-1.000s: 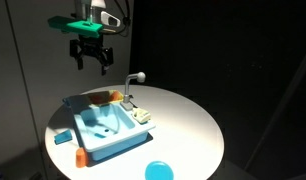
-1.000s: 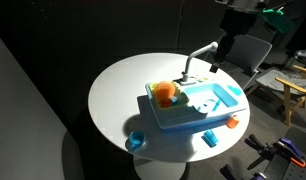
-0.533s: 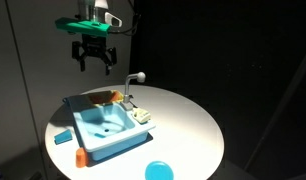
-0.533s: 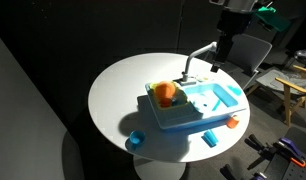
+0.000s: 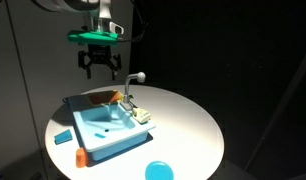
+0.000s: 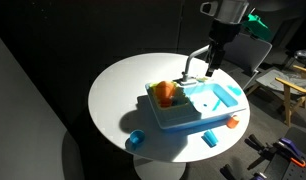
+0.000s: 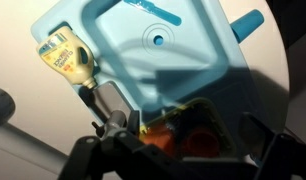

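Note:
My gripper (image 5: pixel 99 66) hangs open in the air above the back of a blue toy sink (image 5: pixel 103 128), with nothing between its fingers. An exterior view shows the gripper (image 6: pixel 210 62) close to the grey faucet (image 6: pixel 197 54). In the wrist view the sink basin (image 7: pixel 163 50) fills the top. The dark fingers frame a side compartment that holds an orange object (image 7: pixel 198 140), so the gripper (image 7: pixel 183 150) sits roughly over it. That orange object (image 6: pixel 165 93) lies at the sink's end. A yellow labelled bottle (image 7: pixel 68 62) lies beside the basin.
The sink stands on a round white table (image 5: pixel 188 125) lit against a dark room. A blue disc (image 5: pixel 158 170), a blue toy (image 5: pixel 62 137) and a small orange toy (image 5: pixel 80 156) lie by the table's edge. Chairs and clutter (image 6: pixel 283 95) stand beyond the table.
The gripper has come down and moved sideways toward the faucet and the sink's orange compartment. Its jaws have stayed open. Nothing on the table has moved.

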You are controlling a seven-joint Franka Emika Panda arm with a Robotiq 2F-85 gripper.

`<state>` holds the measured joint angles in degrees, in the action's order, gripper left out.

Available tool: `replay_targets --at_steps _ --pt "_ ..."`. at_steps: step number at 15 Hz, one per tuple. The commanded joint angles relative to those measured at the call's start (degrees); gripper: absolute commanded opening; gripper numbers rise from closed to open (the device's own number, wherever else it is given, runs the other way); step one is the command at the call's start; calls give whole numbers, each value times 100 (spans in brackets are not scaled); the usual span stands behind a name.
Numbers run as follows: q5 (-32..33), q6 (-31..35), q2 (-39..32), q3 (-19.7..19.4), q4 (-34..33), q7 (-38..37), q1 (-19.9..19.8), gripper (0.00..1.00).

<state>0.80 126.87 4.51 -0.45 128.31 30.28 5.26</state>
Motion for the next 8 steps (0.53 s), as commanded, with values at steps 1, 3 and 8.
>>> replay_targets --at_steps 1,3,8 --pt "98 76 -415 49 -313 403 -87 100" --pt "110 85 -595 65 -419 573 -113 100" --pt "117 142 -784 188 -593 731 -85 100"
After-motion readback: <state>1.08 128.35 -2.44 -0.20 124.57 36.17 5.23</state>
